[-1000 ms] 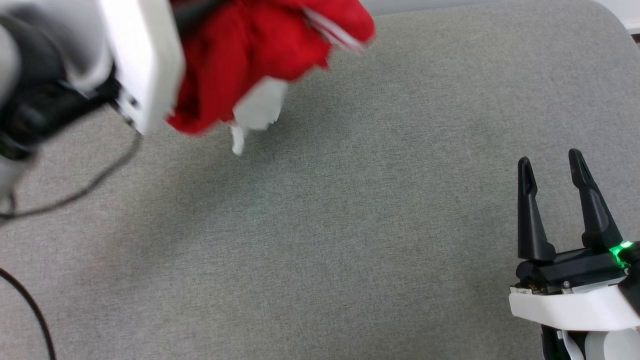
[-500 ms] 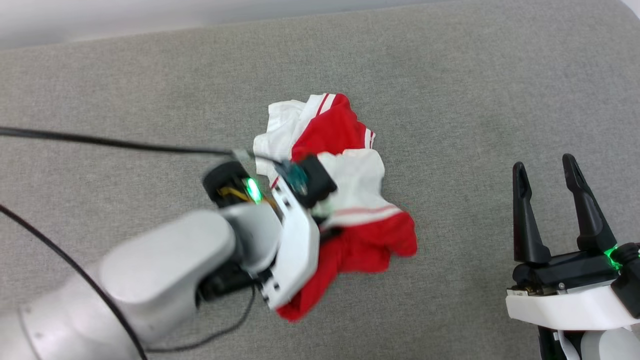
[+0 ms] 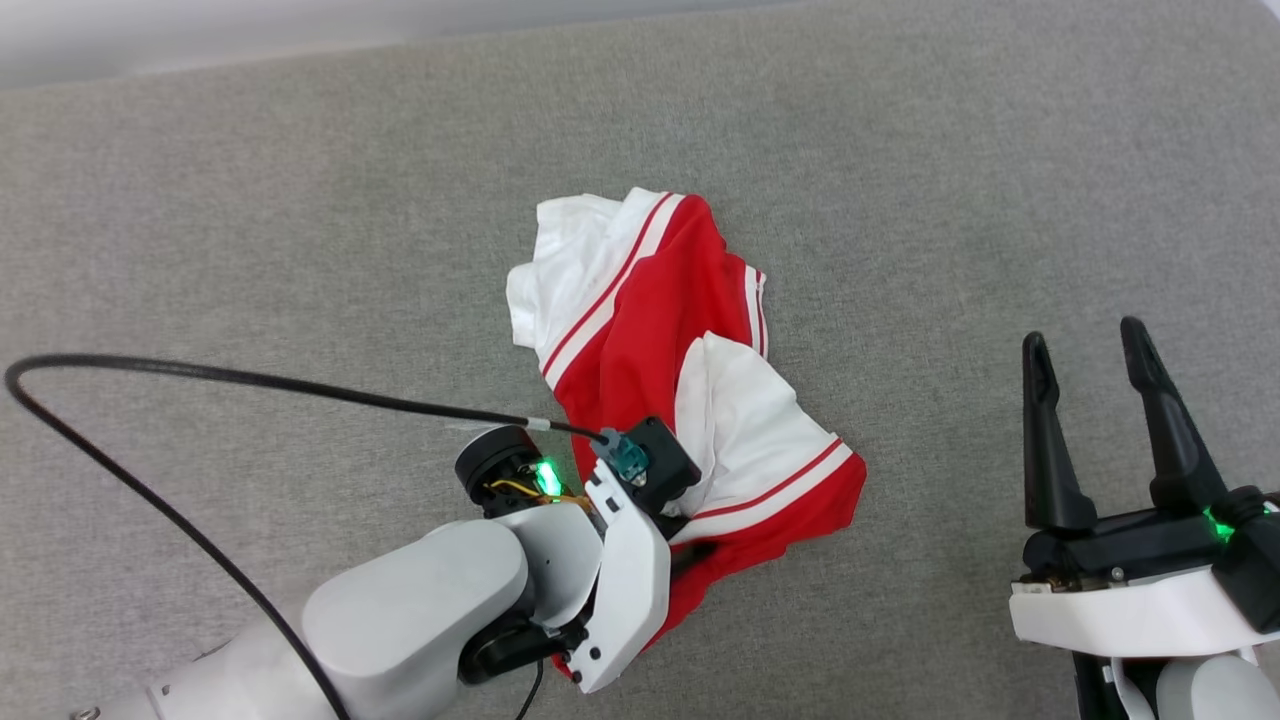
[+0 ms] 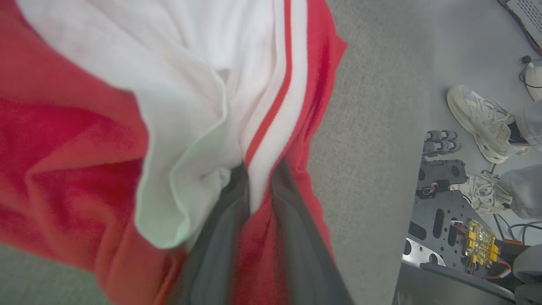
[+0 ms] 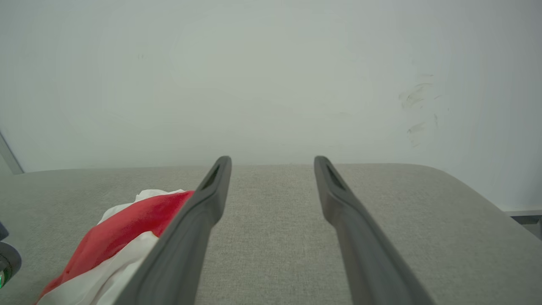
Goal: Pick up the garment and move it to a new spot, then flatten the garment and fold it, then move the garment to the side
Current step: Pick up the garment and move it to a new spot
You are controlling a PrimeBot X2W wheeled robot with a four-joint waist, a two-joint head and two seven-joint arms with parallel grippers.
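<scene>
Left tool [image 4: 259,169] pinches the crumpled red garment [image 3: 650,310] with white sleeves.

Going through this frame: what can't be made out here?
- Left wrist view: the tips of the left fingers are buried in the blurred garment, so whether they clamp it is unclear.
- Head view: the left wrist housing covers the garment's near edge.
- Left wrist view: the person is cut off by the right edge above the shoes.
</scene>
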